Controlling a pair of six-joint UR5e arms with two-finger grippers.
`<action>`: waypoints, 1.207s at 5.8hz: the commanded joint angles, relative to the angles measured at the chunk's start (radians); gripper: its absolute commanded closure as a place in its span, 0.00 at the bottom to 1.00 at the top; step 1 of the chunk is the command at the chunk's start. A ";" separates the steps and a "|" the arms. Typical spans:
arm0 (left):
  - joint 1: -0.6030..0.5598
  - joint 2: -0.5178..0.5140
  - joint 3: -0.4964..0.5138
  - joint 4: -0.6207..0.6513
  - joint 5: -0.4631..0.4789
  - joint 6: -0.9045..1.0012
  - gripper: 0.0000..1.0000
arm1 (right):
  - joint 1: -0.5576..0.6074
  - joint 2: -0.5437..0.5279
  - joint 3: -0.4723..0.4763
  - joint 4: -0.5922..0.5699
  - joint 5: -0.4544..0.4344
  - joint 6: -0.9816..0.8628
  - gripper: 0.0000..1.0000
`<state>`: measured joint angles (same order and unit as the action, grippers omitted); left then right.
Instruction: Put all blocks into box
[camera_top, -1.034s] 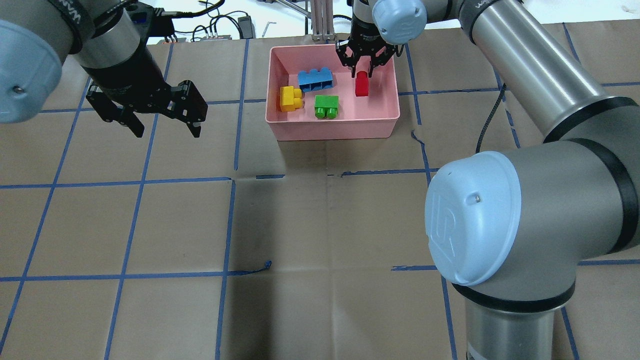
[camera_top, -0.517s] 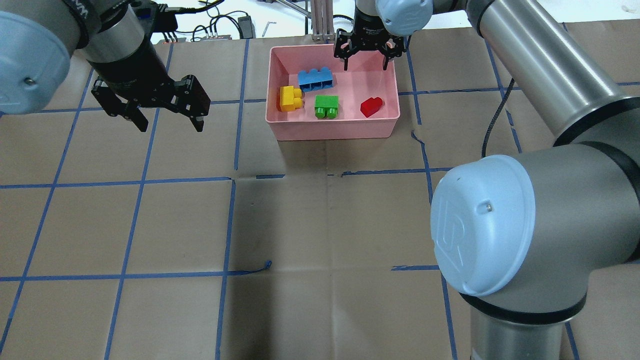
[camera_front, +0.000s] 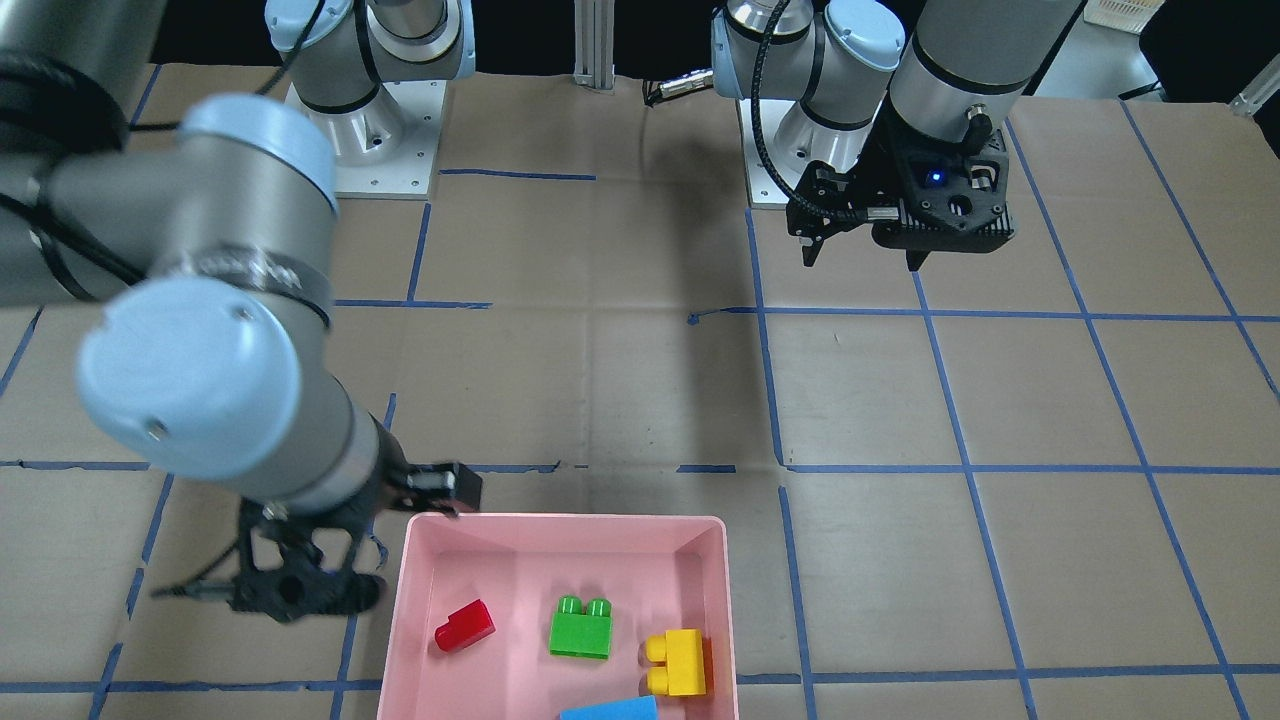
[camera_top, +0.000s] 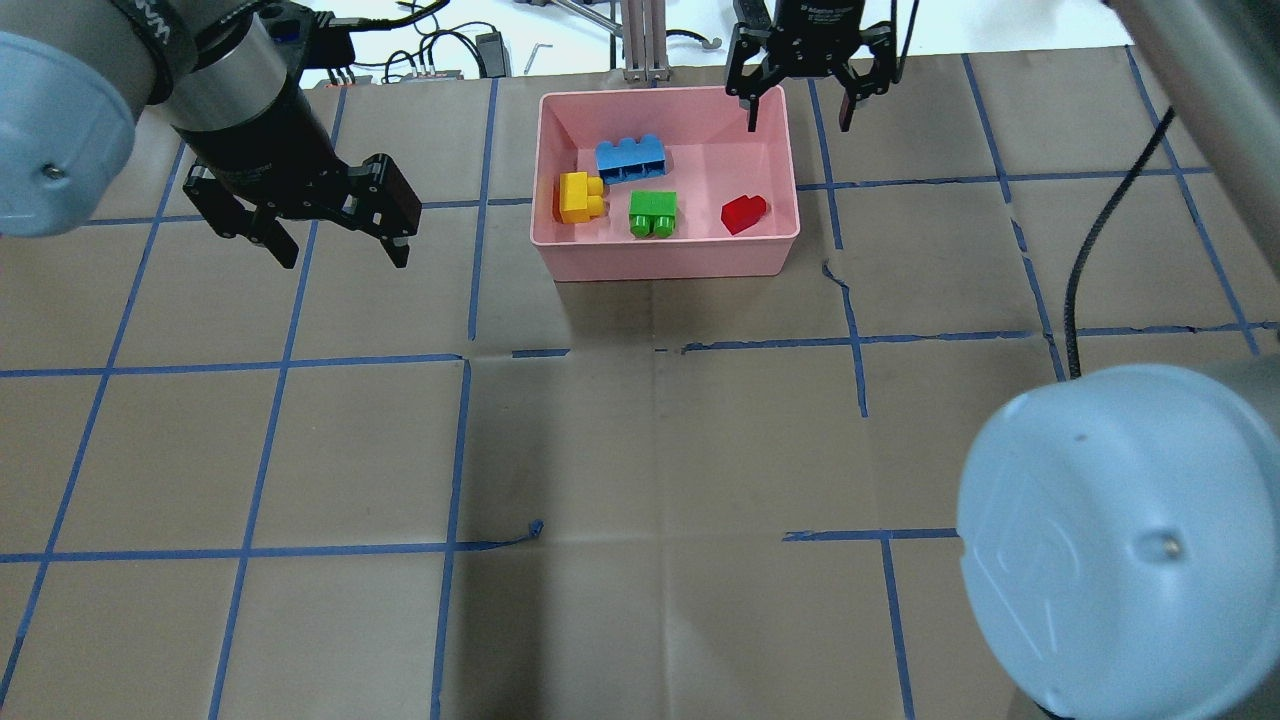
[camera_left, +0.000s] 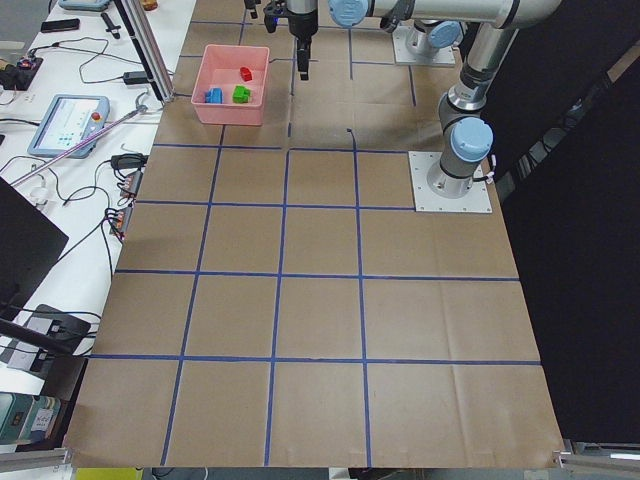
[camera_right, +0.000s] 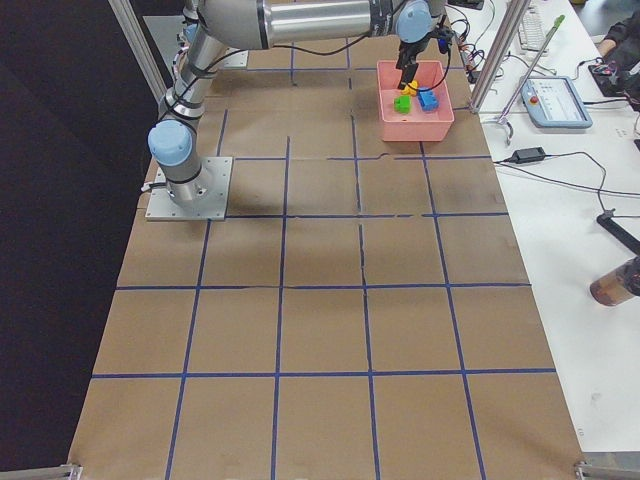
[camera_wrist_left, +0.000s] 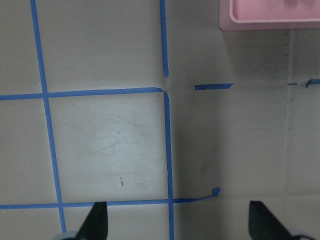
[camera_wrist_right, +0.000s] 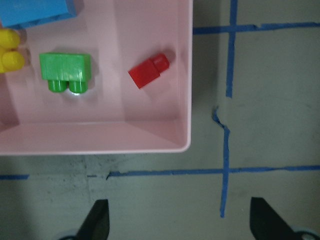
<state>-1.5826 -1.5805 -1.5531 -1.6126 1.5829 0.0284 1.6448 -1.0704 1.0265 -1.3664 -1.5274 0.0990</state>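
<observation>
Overhead, the box (camera_top: 665, 270) sits upper centre on the counter (camera_top: 640, 450) and holds all four blocks: the blue brick (camera_top: 631, 159) at the back, the yellow brick (camera_top: 579, 196) at the left, the green brick (camera_top: 653, 213) in the middle, and the red brick (camera_top: 743, 213) lying on its side by the right wall. My right tool (camera_top: 798, 118) hangs above the box's upper right corner with its fingers spread and nothing between them. My left tool (camera_top: 342, 255) hovers left of the box, also spread and empty. The front-facing view shows the box at bottom centre and no brick on the counter. My right wrist view has the red brick upper centre, well clear of my fingertips at the bottom corners. My left wrist view gives only taped counter and a corner of the box at upper right. I judge the placing finished — what's next is to pull both arms clear without clipping the rim.
</observation>
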 joint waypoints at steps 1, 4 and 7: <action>0.000 0.010 -0.001 -0.001 0.003 -0.002 0.00 | -0.087 -0.266 0.279 0.023 0.004 -0.100 0.01; -0.002 0.011 -0.002 -0.012 0.011 0.007 0.00 | -0.059 -0.456 0.449 -0.026 -0.013 0.018 0.00; -0.002 0.011 -0.004 -0.010 0.012 0.008 0.00 | -0.031 -0.456 0.457 -0.040 -0.034 0.042 0.01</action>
<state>-1.5846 -1.5703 -1.5561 -1.6247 1.5943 0.0367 1.6122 -1.5269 1.4815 -1.4027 -1.5578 0.1404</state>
